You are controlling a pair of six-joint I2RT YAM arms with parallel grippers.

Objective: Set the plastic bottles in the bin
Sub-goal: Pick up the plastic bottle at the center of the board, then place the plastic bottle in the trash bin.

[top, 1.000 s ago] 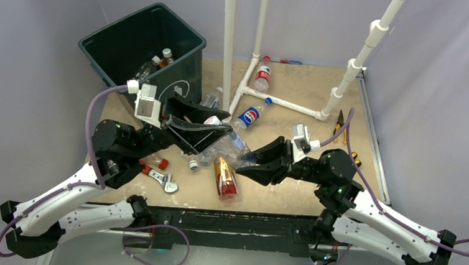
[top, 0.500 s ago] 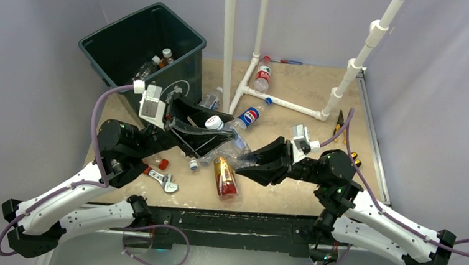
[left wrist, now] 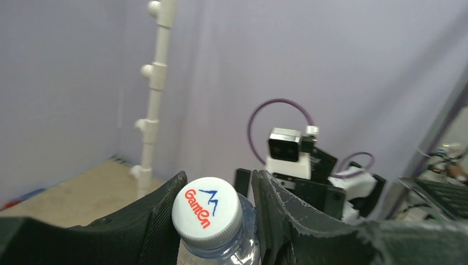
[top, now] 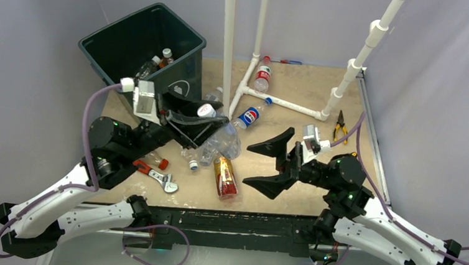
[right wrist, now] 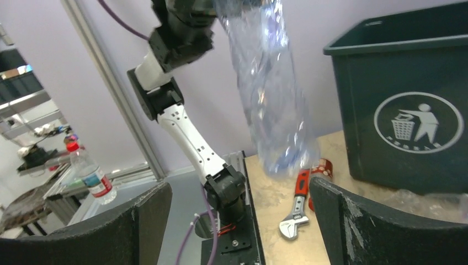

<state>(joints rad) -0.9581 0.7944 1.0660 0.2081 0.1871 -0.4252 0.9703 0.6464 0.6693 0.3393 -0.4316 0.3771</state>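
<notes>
My left gripper (top: 205,114) is shut on the neck of a clear plastic bottle (top: 222,141), which hangs in the air just right of the dark green bin (top: 196,41). In the left wrist view its white cap (left wrist: 207,208) sits between the fingers (left wrist: 160,218). My right gripper (top: 248,164) stands wide open to the right of that bottle, holding nothing. From the right wrist the bottle (right wrist: 276,94) dangles ahead of the open gripper (right wrist: 240,190), beside the bin (right wrist: 408,110). Two bottles (top: 159,60) lie in the bin. A gold-and-red can (top: 224,177), a blue-labelled bottle (top: 250,115) and a red-labelled one (top: 262,75) lie on the table.
A red-handled wrench (top: 160,177) and a small red-capped bottle (top: 155,161) lie near the left arm. Small clear bottles (top: 211,96) lie at the table's middle (top: 191,160) and by the bin. A white pipe frame (top: 284,103) stands at the back. Yellow-handled pliers (top: 340,121) lie at the right.
My right gripper has opened, let go of the clear bottle and drawn back a little to the right. The left gripper has moved the bottle a little toward the bin.
</notes>
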